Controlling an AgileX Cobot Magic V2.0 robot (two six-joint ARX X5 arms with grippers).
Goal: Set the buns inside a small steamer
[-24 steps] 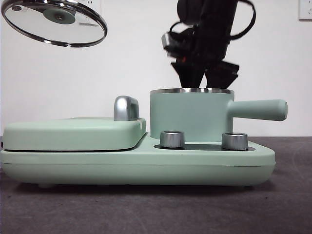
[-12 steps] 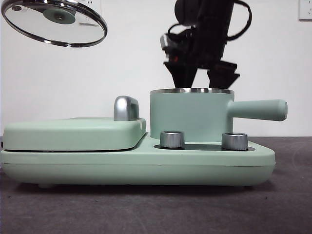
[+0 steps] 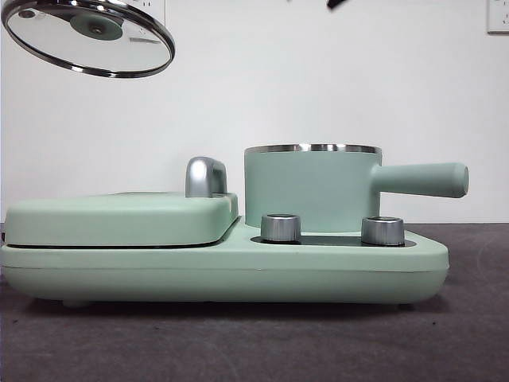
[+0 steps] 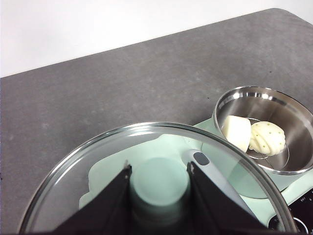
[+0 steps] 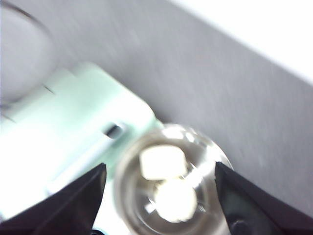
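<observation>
1. Currently, both buns are lying inside the steamer [image 3: 312, 189], on its steel floor: the smooth bun [image 4: 236, 132] and the ridged bun [image 4: 266, 138] are side by side and touching.
2. The steamer is standing uncovered on the right part of the mint-green cooker [image 3: 238, 267], with its steel rim showing and its straight handle [image 3: 420, 179] pointing right in the front view.
3. The left gripper [image 4: 159, 178] is clamping the green knob [image 4: 159, 188] of the glass lid [image 3: 89, 36] between its two jaws.
4. The lid is hanging tilted in the air at the upper left of the front view, above the hinged plate [image 3: 119, 216] and well apart from the steamer.
5. The right gripper [image 5: 159, 183] is hovering directly above the steamer with its jaws spread wide and gripping nothing. Its wrist picture is blurred, yet both buns are showing between the jaws, down in the pot.
6. In the front view, only a black tip [image 3: 337, 4] of an arm is showing at the top edge, above the steamer.
7. Two steel dials [image 3: 281, 227] are sitting on the cooker just in front of the steamer, and the chrome handle [image 3: 204, 177] of the plate is standing to the steamer's left.
8. The cooker is resting on the dark table [image 3: 254, 342].
</observation>
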